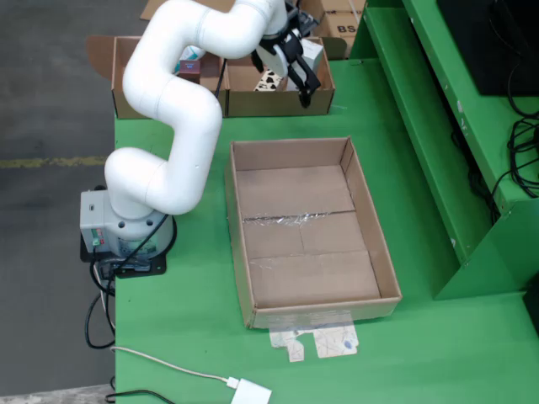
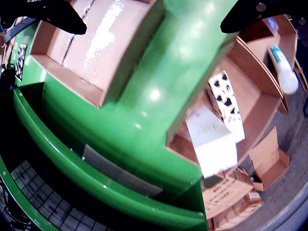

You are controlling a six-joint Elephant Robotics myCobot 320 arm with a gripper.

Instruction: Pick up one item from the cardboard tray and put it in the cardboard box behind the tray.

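The cardboard tray (image 1: 240, 244) lies mid-table, and only tape shows on its floor; the wrist view has it at upper left (image 2: 72, 79). Behind it stands the cardboard box (image 1: 278, 103) (image 2: 257, 72). My gripper (image 1: 299, 80) (image 2: 153, 26) hangs open above that box's front edge, black fingers (image 2: 57, 14) wide apart with nothing between them. Inside the box lie a white carton (image 2: 211, 139) (image 1: 313, 52) and a black-and-white patterned pack (image 2: 225, 103) (image 1: 269, 80).
A second cardboard box (image 1: 126, 84) with items sits left of the first, and more boxes (image 1: 337, 21) stand behind. A green shelf unit (image 1: 438, 126) rises at the right, with cables (image 1: 522, 160). A paper scrap (image 1: 324, 343) and white adapter (image 1: 251, 393) lie near the front.
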